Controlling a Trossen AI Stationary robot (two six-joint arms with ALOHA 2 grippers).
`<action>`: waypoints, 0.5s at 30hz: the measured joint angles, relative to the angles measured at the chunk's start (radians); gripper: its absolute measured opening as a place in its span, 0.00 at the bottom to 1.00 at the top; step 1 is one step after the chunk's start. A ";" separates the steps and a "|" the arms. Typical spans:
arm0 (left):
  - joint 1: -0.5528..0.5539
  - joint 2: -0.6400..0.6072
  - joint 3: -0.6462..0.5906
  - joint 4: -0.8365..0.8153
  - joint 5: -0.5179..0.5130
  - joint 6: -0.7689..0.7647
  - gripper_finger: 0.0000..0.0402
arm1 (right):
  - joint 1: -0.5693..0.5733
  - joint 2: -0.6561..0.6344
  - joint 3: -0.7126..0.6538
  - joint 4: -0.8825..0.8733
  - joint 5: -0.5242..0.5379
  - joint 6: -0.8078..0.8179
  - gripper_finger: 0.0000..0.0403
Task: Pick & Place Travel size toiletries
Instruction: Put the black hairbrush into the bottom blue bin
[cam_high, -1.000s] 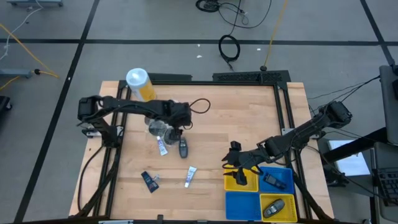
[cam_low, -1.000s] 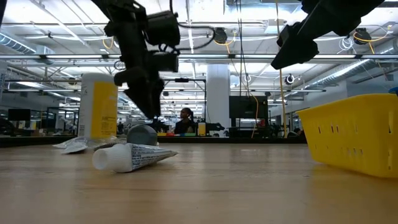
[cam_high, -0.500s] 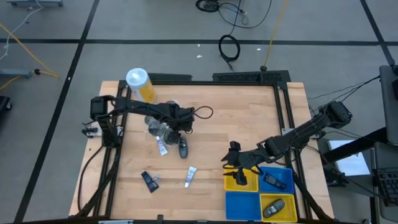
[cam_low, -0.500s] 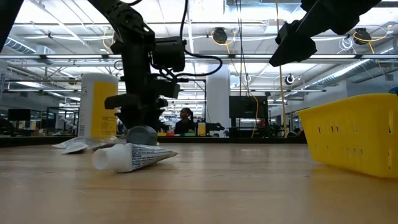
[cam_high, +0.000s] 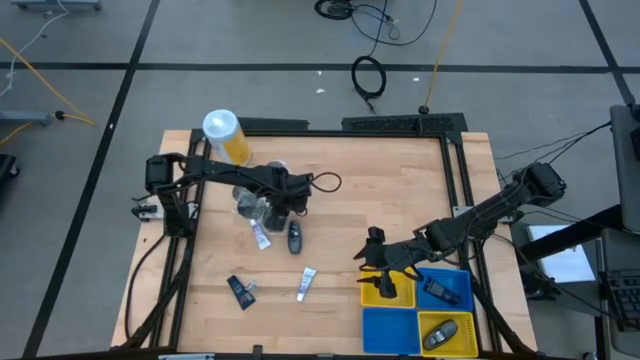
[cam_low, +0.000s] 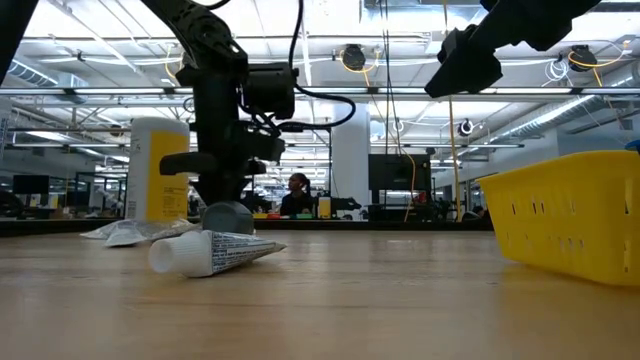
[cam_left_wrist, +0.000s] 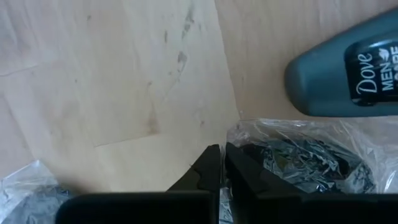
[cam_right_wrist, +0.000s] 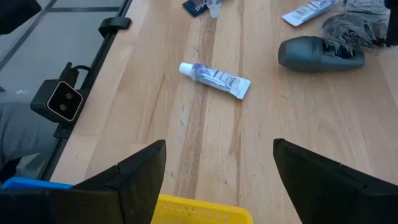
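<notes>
The left end effector (cam_high: 281, 205) is lowered to the surface (cam_high: 350, 200) in the back-left quarter, with its two fingers (cam_left_wrist: 211, 171) pressed together, closed on nothing visible. In the left wrist view the fingertips sit at the edge of a crinkled clear plastic wrapper (cam_left_wrist: 298, 152); contact with the wrapper cannot be confirmed. A dark oval bottle (cam_high: 294, 237) lies just in front of this end effector, and the same bottle (cam_left_wrist: 348, 74) lies just beside the wrapper in the left wrist view.

The right end effector (cam_high: 371, 255) hangs above the surface just beside the back-left corner of the yellow bin (cam_high: 385, 290), its fingers (cam_right_wrist: 140, 171) spread wide apart and empty.

Remaining toiletries on the surface:
- A white tube (cam_high: 260, 235) lies beside the bottle, toward the left.
- A second white tube (cam_high: 305, 284) lies near the front edge, well apart from both end effectors.
- A dark blue tube (cam_high: 240, 291) lies left of it, also near the front edge.

The yellow canister (cam_high: 226, 136) stands at the back-left corner. The blue and yellow bins occupy the front-right corner, and two dark items lie in the adjoining bin compartments. The centre and back-right of the surface are open wood.
</notes>
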 joint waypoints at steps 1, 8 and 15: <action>0.000 -0.001 0.000 0.000 -0.004 -0.004 0.02 | 0.000 0.000 0.000 0.000 0.000 0.000 0.71; -0.012 -0.002 0.036 -0.031 -0.026 -0.041 0.00 | 0.000 0.000 0.000 0.000 0.000 0.000 0.71; -0.048 -0.020 0.146 -0.129 -0.116 -0.101 0.00 | 0.000 0.000 0.000 0.000 0.001 -0.003 0.71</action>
